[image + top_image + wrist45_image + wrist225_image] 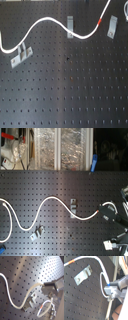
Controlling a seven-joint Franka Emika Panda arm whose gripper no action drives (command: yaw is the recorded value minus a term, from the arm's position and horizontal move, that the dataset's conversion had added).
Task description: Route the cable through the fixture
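a long white cable [50,20] is laid in a wave across a black perforated board [70,85]. in the first exterior view, 3 small metal brackets are seen on the board: 1 at the first exterior view's left [20,55], 1 near the middle top [70,27], and 1 toward the first exterior view's right [113,25]. the cable is passed beside the left bracket, arched up, brought down at the middle bracket, and lifted again toward the upper right. a short red band [101,22] is carried on it just before the right bracket.

in the second exterior view the same wave is shown, and the cable is ended in a loop [106,208] at the second exterior view's right, close to the gripper [118,218]. the cable is seen pinched partway along its length in the gripper in both wrist views, where the white cord is led straight into the grey fingers [111,289] that are pressed together on it. in the first wrist view the red band [41,307] is seen on the cord at the upper left, and a bracket [30,302] is lain beside the cord.
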